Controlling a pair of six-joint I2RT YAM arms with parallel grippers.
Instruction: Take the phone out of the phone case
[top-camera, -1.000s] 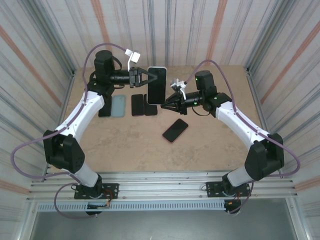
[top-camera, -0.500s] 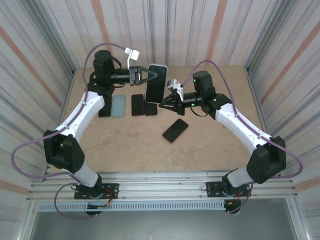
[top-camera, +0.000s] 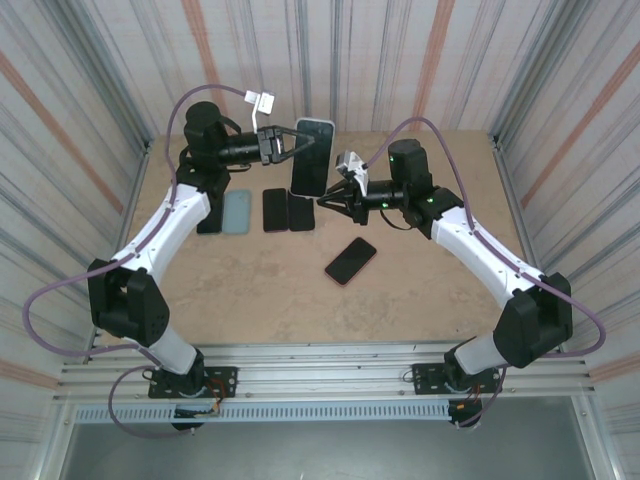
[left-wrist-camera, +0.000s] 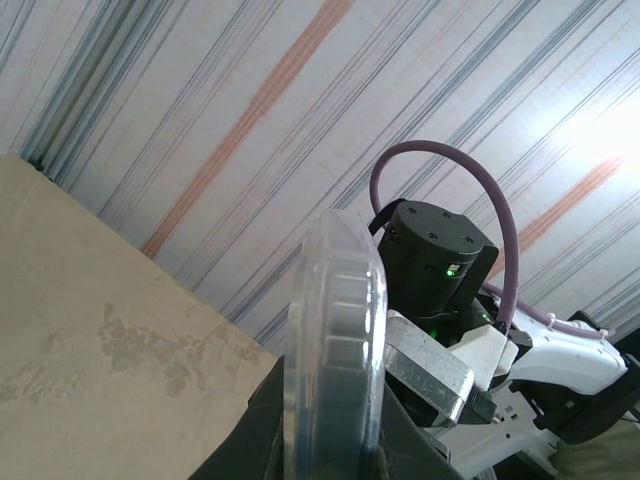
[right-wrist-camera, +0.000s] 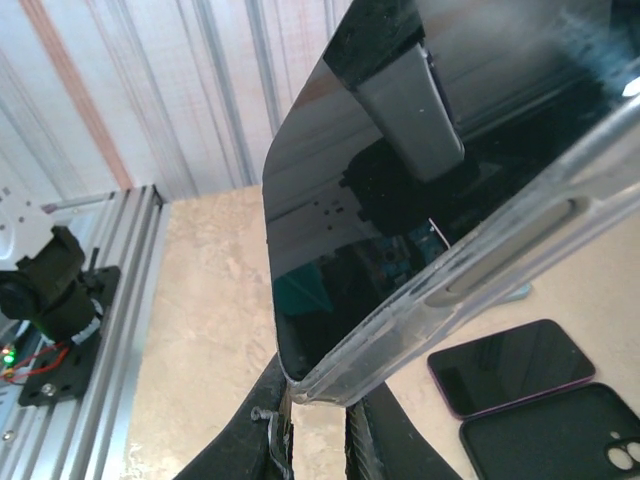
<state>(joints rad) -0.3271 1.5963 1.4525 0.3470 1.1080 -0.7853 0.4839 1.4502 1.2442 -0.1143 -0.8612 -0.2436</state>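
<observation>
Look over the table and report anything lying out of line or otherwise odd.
One black phone lies diagonally on the table, apart from the neat row of phones and cases farther back. The cased phone hangs tilted in the air, pinched by the left pincer and right pincer; that suits the task.

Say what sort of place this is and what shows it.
Probably a robot test cell: two arms bolted to an aluminium rail, striped walls enclosing the table, phones laid out on it.
</observation>
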